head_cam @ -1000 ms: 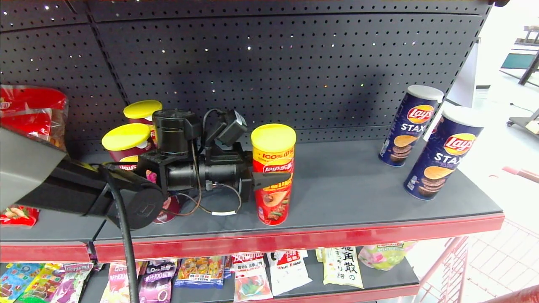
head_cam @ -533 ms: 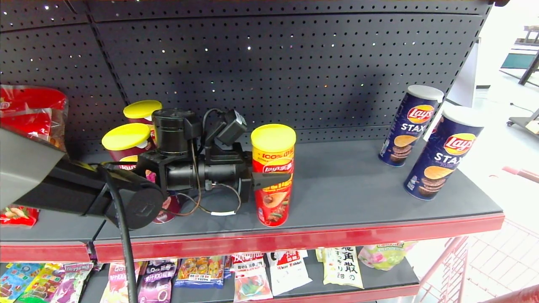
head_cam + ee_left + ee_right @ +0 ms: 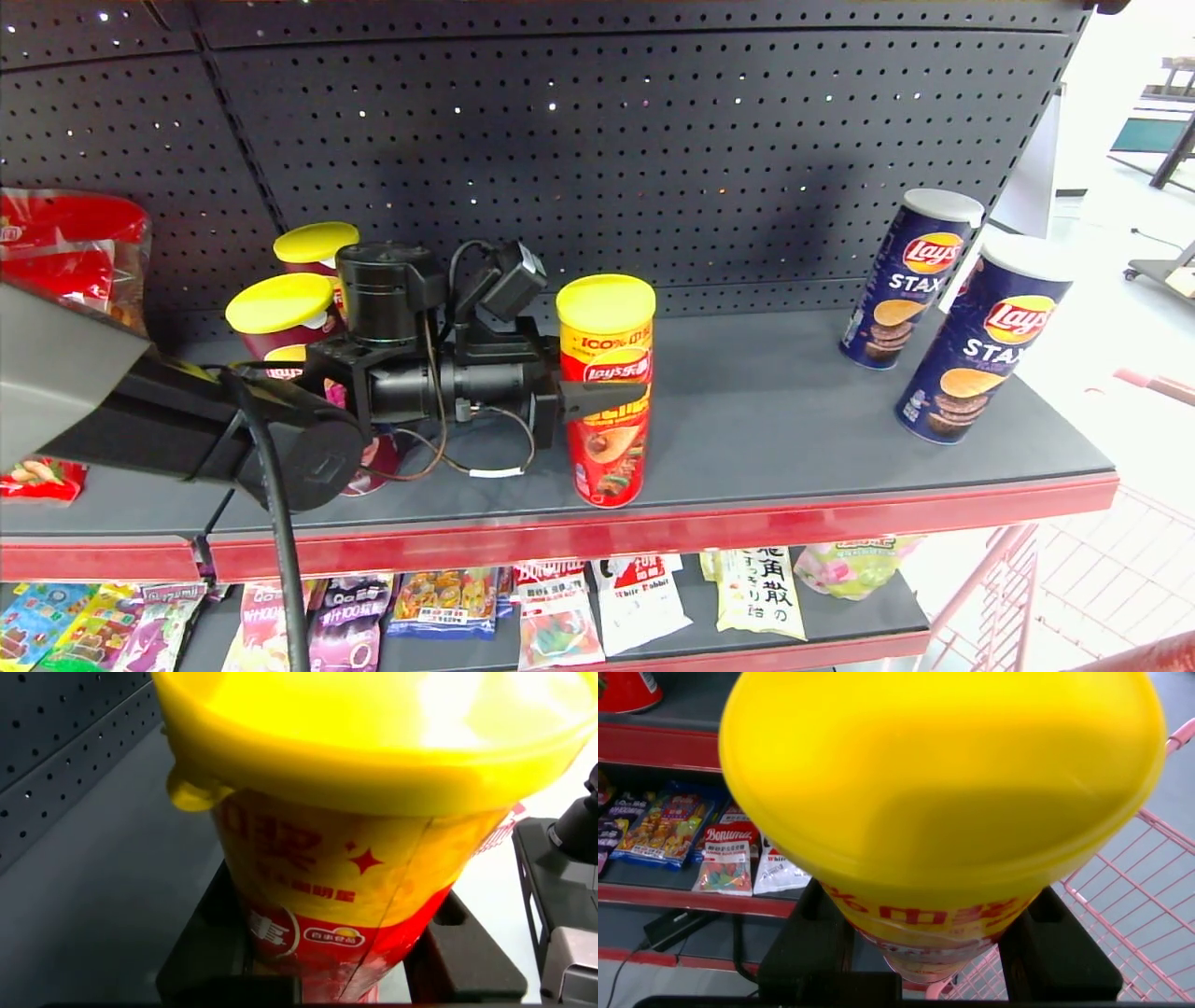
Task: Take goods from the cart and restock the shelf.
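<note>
In the head view the left gripper (image 3: 607,399) is clamped around the middle of a red cylindrical chip can with a yellow plastic lid (image 3: 609,453). The can is upright at the front edge of the dark grey metal shelf (image 3: 794,411), before the black perforated back panel (image 3: 653,140); whether its base rests on the board cannot be told. Behind the arm, toward the robot's left, stand maroon cans with yellow lids (image 3: 280,308), and farther left lies a red crinkly snack bag (image 3: 70,247). Well apart, at the shelf's right end, stand two dark blue cans with white lids (image 3: 980,341). Below hangs a row of colourful snack packets (image 3: 560,616), and a pink wire cart (image 3: 1102,569) shows at the lower right. In the left wrist view the red can (image 3: 318,859) sits between the left gripper's (image 3: 336,966) black fingers (image 3: 210,952), which press on both sides of its body, with the shelf board (image 3: 93,887) alongside. In the right wrist view the right gripper (image 3: 924,966) grasps a second yellow-lidded can (image 3: 943,793) by its body, held in the air beside the cart's wire (image 3: 1148,887), with the snack packets (image 3: 724,849) beyond.
</note>
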You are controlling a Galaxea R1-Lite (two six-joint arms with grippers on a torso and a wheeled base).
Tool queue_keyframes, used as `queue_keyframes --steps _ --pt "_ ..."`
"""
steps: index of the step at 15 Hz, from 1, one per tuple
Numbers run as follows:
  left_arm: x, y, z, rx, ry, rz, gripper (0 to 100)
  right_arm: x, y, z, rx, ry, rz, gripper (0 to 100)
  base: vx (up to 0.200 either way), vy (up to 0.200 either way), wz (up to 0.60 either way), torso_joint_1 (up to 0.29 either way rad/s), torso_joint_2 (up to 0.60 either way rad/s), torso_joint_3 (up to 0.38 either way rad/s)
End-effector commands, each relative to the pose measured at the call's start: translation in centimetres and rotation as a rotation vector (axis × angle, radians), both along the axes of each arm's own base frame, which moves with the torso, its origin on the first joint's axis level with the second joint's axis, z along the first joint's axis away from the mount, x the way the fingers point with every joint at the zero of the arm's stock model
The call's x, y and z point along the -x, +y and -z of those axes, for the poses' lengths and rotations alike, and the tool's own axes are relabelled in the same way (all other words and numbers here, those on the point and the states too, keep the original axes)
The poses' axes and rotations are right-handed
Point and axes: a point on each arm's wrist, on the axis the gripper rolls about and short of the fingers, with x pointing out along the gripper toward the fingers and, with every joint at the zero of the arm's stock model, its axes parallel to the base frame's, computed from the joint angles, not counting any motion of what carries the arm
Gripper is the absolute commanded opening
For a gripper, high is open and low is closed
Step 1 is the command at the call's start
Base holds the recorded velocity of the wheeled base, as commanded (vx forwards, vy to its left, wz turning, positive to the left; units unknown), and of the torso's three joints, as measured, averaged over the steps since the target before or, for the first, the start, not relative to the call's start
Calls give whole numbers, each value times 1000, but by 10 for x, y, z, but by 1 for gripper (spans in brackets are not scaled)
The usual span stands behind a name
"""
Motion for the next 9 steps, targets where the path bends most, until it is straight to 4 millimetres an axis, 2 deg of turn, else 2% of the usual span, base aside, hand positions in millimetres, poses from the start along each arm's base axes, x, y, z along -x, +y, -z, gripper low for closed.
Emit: queue_keyframes --steps 1,9 --pt "-2 -1 4 -5 5 0 0 0 0 0 0 -1 -1 0 0 0 0 0 0 0" --pt "-1 0 6 -12 15 -13 0 0 0 0 1 1 -1 0 0 0 0 0 0 0"
